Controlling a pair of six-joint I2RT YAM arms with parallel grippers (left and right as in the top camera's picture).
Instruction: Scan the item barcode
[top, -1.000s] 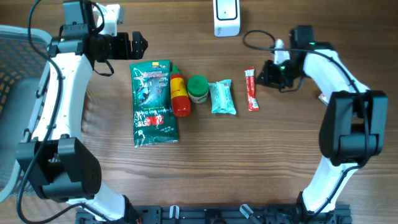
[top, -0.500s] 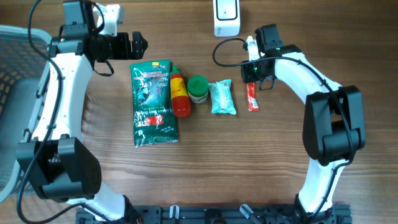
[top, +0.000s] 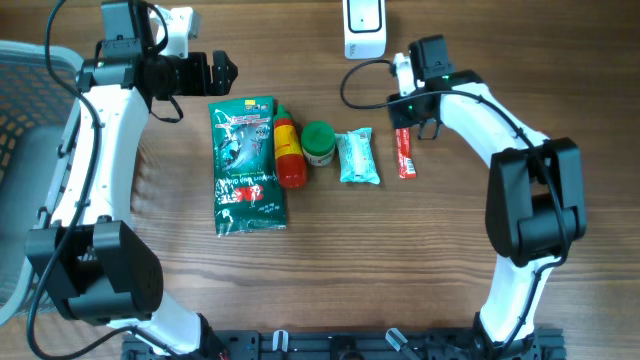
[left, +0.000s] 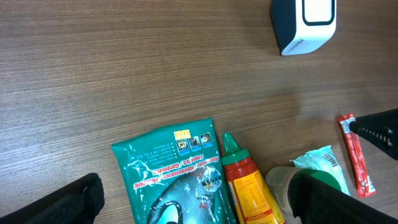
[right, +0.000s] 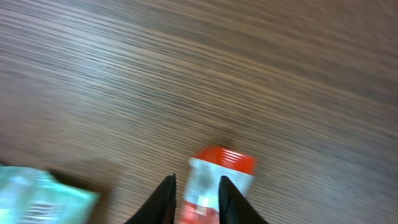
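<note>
1. The right fingers (right: 165, 202) stood narrowly apart, just above the scanner-side end of a red stick packet (right: 217, 168). They appeared to grip nothing.
2. That packet lay flat on the desk (top: 450, 250), in front of the white scanner (top: 365, 28) and slightly to its right.
3. The left fingers (left: 68, 202) were spread wide and empty, well to the left of the scanner.
4. The task looked barely begun: no item was lifted. Gripping the packet and showing its barcode to the scanner were not yet done.
</note>
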